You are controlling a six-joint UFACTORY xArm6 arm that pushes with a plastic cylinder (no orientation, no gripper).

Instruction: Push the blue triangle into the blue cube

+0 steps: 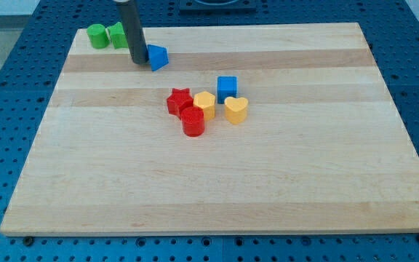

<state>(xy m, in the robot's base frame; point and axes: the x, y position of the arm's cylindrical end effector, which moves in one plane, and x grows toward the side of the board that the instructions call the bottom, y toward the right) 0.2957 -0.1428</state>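
The blue triangle (158,57) lies near the view's top left of the wooden board. The blue cube (227,87) stands near the board's middle, to the lower right of the triangle, with bare board between them. My tip (137,61) rests on the board just left of the blue triangle, touching or almost touching its left side. The dark rod rises from there out of the view's top.
Two green blocks (97,35) (118,35) sit at the top left, behind the rod. A red star (180,100), a red cylinder (193,121), a yellow hexagon-like block (205,105) and a yellow heart (236,109) cluster just below the blue cube. The board's (217,189) edges border a blue perforated table.
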